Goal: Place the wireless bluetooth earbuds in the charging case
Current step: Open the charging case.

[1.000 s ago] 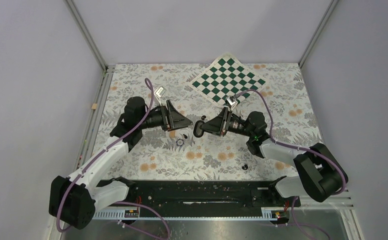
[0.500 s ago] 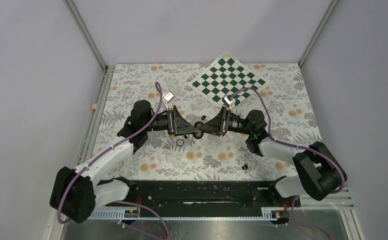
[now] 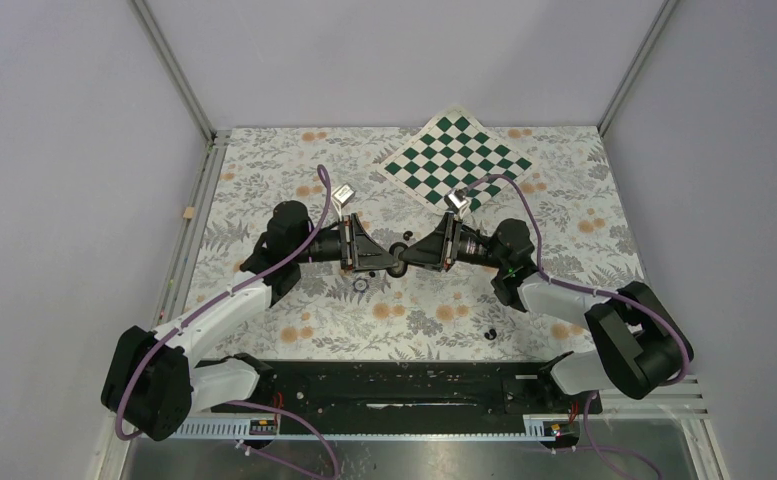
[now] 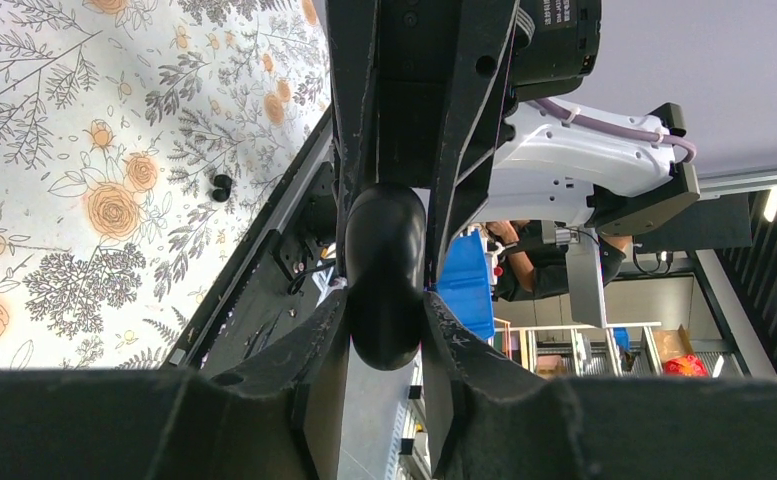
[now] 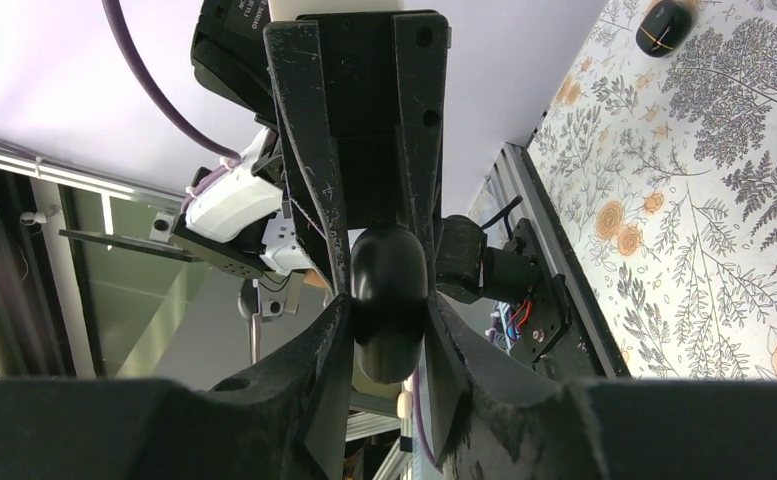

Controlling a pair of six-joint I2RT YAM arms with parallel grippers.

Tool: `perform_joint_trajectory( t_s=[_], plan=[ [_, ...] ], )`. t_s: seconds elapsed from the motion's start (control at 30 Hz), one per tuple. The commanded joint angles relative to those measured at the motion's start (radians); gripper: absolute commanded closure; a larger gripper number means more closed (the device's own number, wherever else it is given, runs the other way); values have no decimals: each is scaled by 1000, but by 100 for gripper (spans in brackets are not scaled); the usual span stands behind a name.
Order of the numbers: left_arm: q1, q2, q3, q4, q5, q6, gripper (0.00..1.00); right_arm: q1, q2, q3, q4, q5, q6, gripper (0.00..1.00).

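The left gripper (image 4: 384,345) has just come in and closed its matte black fingers on the charging case (image 4: 384,260), a smooth rounded pebble held mid-air and also clamped by the right gripper (image 5: 389,350), so lid-opening seems next, with what appear to be the glossy earbuds (image 4: 221,187) lying well apart on the floral cloth (image 3: 264,180).

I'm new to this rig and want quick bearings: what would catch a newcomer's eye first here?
The two arms meet nose to nose at mid-table, the left end effector and the right end effector both clamped on the black charging case between them. Behind them lies a green-and-white checkered mat. Two tiny black earbuds sit loose, one near the front edge, right of centre, the other around mid-table.
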Motion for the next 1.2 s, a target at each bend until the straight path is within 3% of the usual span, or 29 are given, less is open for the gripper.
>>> perform_joint_trajectory(
  t_s=[0.0, 0.17, 0.27, 0.4, 0.67, 0.9, 1.07, 1.17],
  plan=[
    [-5, -21, 24, 61, -6, 4, 85, 0, 24, 38, 77, -63, 2, 100],
    [-1, -29, 23, 110, 8, -34, 98, -4, 108, 54, 224, -169, 37, 100],
    [8, -29, 2, 223, 35, -109, 100, -14, 181, 63, 374, -202, 123, 100],
    [31, -39, -44, 395, 63, -206, 100, -16, 192, 69, 373, -236, 108, 100],
    [44, -48, -65, 491, 92, -267, 100, -22, 197, 79, 374, -266, 112, 100],
    [46, -38, -94, 736, 102, -413, 100, -28, 213, 98, 373, -292, 116, 100],
    [47, -27, -88, 787, 102, -446, 100, -37, 232, 127, 371, -302, 131, 77],
    [49, -24, -87, 782, 100, -446, 100, -43, 239, 130, 367, -285, 126, 69]
  ],
)
